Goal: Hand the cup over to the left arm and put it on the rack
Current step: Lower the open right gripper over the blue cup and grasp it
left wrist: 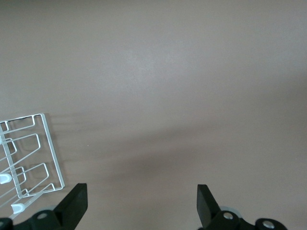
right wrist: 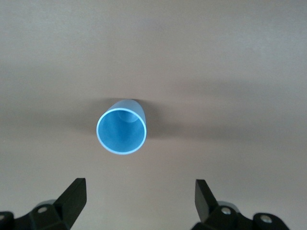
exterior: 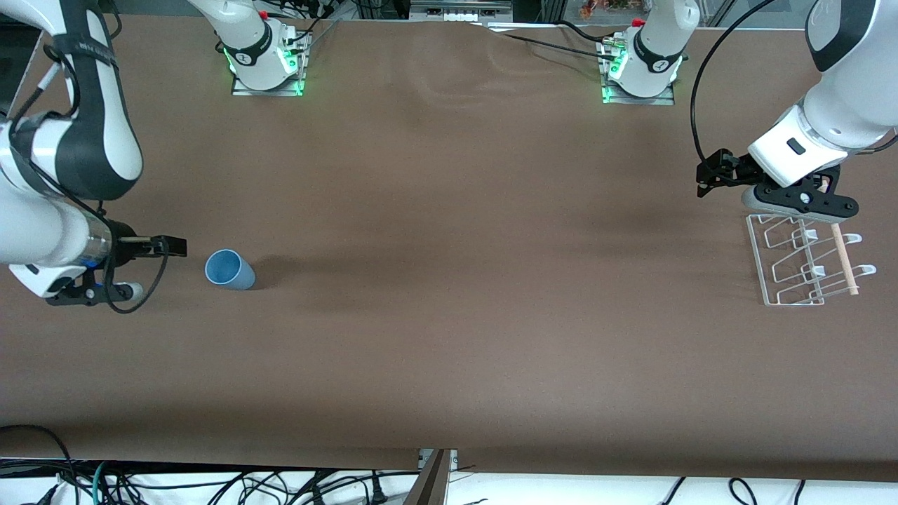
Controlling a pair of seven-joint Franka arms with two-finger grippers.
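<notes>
The light-blue cup [exterior: 229, 269] stands upright on the brown table toward the right arm's end, its open mouth showing in the right wrist view [right wrist: 122, 132]. My right gripper [exterior: 88, 290] hangs well above the table beside the cup, farther toward the table's end, open and empty [right wrist: 139, 192]. The white wire rack [exterior: 757, 259] with its wooden rod [exterior: 844, 259] sits toward the left arm's end. My left gripper [exterior: 800, 200] hovers high beside the rack, toward the table's middle, open and empty [left wrist: 141, 196]. A corner of the rack [left wrist: 53, 151] shows in the left wrist view.
The brown table [exterior: 449, 294] stretches bare between the cup and the rack. The two arm bases [exterior: 266, 59] [exterior: 642, 70] stand along the table's edge farthest from the front camera. The left arm's black cable [exterior: 694, 105] loops above the table near the rack.
</notes>
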